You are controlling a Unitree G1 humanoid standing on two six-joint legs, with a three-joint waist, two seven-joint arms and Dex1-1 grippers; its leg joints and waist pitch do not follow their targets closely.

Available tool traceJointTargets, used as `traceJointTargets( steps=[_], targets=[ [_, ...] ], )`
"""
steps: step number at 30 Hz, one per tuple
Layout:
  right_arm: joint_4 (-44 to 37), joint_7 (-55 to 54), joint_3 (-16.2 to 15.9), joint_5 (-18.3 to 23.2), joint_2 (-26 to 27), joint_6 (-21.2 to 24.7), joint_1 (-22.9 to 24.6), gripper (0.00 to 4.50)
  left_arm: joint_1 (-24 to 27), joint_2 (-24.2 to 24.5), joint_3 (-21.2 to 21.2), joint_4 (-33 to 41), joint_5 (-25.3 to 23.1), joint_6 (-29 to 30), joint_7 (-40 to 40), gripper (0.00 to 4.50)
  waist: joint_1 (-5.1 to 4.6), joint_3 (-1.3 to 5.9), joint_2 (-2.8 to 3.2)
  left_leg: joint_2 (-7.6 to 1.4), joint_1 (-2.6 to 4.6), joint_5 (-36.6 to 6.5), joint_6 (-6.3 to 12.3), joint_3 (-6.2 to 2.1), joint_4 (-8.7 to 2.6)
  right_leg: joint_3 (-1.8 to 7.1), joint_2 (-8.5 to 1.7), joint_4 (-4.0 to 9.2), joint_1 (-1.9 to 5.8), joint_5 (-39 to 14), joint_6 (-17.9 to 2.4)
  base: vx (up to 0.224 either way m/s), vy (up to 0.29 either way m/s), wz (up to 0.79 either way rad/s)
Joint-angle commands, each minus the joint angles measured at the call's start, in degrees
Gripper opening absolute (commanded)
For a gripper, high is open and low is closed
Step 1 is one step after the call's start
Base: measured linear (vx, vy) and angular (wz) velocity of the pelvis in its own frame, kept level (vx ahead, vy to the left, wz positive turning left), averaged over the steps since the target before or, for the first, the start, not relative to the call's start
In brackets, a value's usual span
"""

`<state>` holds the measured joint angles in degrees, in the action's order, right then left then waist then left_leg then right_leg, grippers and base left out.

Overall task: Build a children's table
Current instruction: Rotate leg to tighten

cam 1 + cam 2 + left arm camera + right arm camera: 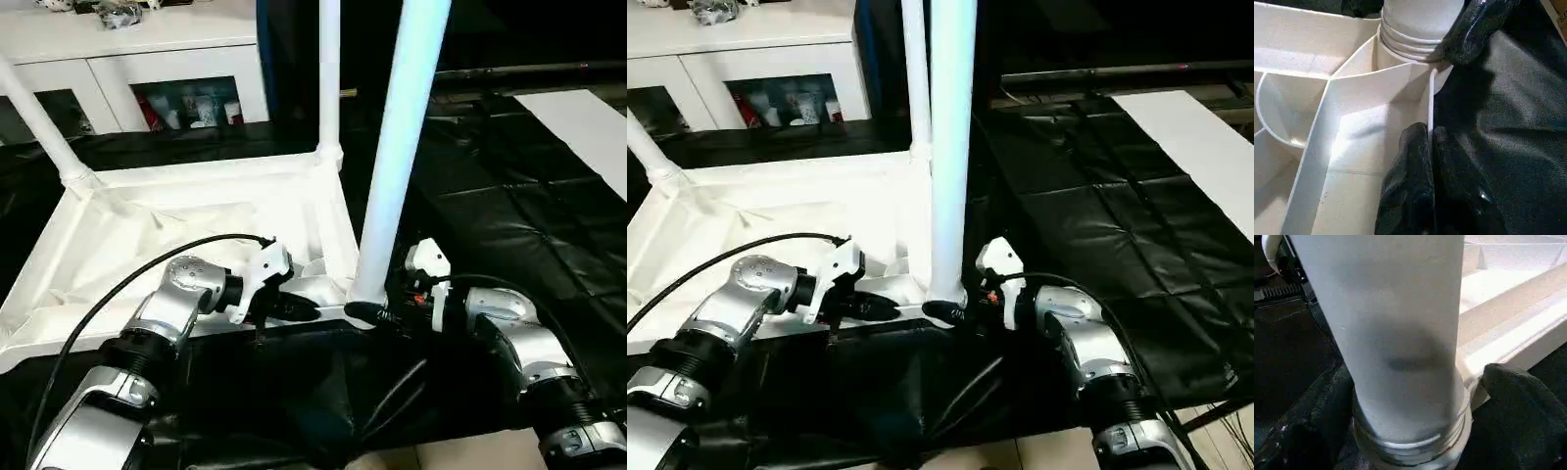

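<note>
Left eye view: three legs [402, 147] stand in the upturned table top [196, 211].
Left: fourth leg.
Left gripper [1429, 147]: fingers clamped on rim.
Right gripper [1415, 431]: fingers apart around leg.

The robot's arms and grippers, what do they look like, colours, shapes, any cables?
Both forearms are silver metal with ribbed black rings at the joints and rounded silver wrist housings. The left arm has a black cable arching over it to a white bracket by the wrist. The right arm has a similar white bracket, with small red wires beside it. Each gripper, left and right, has two glossy black fingers.
</note>
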<state>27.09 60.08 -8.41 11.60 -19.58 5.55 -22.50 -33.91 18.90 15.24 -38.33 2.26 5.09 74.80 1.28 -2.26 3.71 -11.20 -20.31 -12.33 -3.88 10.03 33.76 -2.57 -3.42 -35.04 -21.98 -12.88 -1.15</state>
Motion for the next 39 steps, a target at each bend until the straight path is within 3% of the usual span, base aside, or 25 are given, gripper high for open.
traceJointTargets(
  steps=[1, 19, 22, 26, 29, 33, 36, 39],
  targets=[
    [-1.08, 0.01, -0.10, 0.20, 0.23, -0.99, -0.79, 4.04, 1.69, -0.99, 1.20, -0.30, 1.51, 0.08, 3.83, 0.00, 0.24, 3.24, -1.30, -1.74, -0.33, -1.49, 7.07, -0.24, -2.94, 2.19, -4.12, 3.53, 3.17, 0.70, -14.89, 0.000, 0.000, 0.00],
    [1.11, -1.16, -0.09, -0.69, 1.23, -2.69, -0.77, 2.81, 1.66, -1.11, 1.17, -0.64, 1.33, -0.10, 3.03, 0.00, 0.47, 3.32, -1.32, -1.71, -0.37, -1.01, 7.39, -0.27, -2.83, 2.13, -4.08, 3.41, 3.18, 0.72, -14.60, 0.000, 0.000, 0.00],
    [7.63, -14.03, 0.90, -5.65, 3.62, -4.78, -2.70, 2.74, 0.76, -2.32, 1.12, -2.73, -1.00, -0.76, -2.86, 0.00, -0.17, 3.15, -1.28, -1.60, -0.27, -2.17, 6.10, -0.34, -3.03, 2.13, -4.19, 3.72, 2.95, -1.55, -14.59, 0.000, 0.000, 0.00],
    [11.91, -23.78, 2.47, -6.76, 7.74, -4.05, -4.14, 2.71, -1.04, -5.31, 0.65, -5.73, -3.52, 0.93, -12.50, 0.00, -1.19, 2.72, -1.22, -1.60, 0.09, -6.65, 3.54, -0.42, -3.47, 2.31, -4.18, 4.57, 2.87, -9.22, -13.80, 0.000, 0.000, 0.00],
    [15.52, -33.42, 4.13, -6.79, 12.30, -2.22, -6.42, 2.70, -3.05, -8.93, -0.31, -7.83, -4.84, 4.06, -21.83, 0.00, -1.28, 2.80, -1.27, -1.57, 0.10, -5.96, 2.74, -0.58, -3.60, 2.35, -4.26, 4.56, 2.89, -9.36, -13.49, 0.000, 0.000, 0.00],
    [21.32, -45.24, 4.64, -8.49, 16.39, -2.10, -11.34, 2.70, -5.51, -13.16, -2.09, -10.11, -5.09, 6.82, -30.64, 0.00, -1.35, 2.94, -1.27, -1.43, 0.13, -5.36, 2.97, -0.47, -3.49, 2.44, -4.22, 4.52, 2.78, -7.19, -13.94, 0.000, 0.000, 0.00],
    [22.81, -44.49, 3.54, -9.04, 17.36, -3.76, -13.24, 2.70, -6.32, -14.41, -2.14, -10.67, -5.56, 6.59, -32.31, 0.00, -1.26, 3.15, -1.45, -1.29, -0.17, -4.06, 3.81, -0.46, -3.25, 2.48, -4.30, 4.27, 3.13, -4.53, -14.19, 0.000, 0.000, 0.00],
    [21.71, -40.08, 3.09, -8.36, 17.68, -6.34, -13.06, 2.70, -6.49, -14.49, -1.46, -10.84, -6.44, 4.86, -31.85, 0.00, -0.94, 3.34, -1.66, -1.25, -0.47, -2.16, 6.08, -0.41, -3.01, 2.45, -4.35, 3.86, 3.37, 0.11, -14.53, 0.000, 0.000, 0.00]
  ],
)
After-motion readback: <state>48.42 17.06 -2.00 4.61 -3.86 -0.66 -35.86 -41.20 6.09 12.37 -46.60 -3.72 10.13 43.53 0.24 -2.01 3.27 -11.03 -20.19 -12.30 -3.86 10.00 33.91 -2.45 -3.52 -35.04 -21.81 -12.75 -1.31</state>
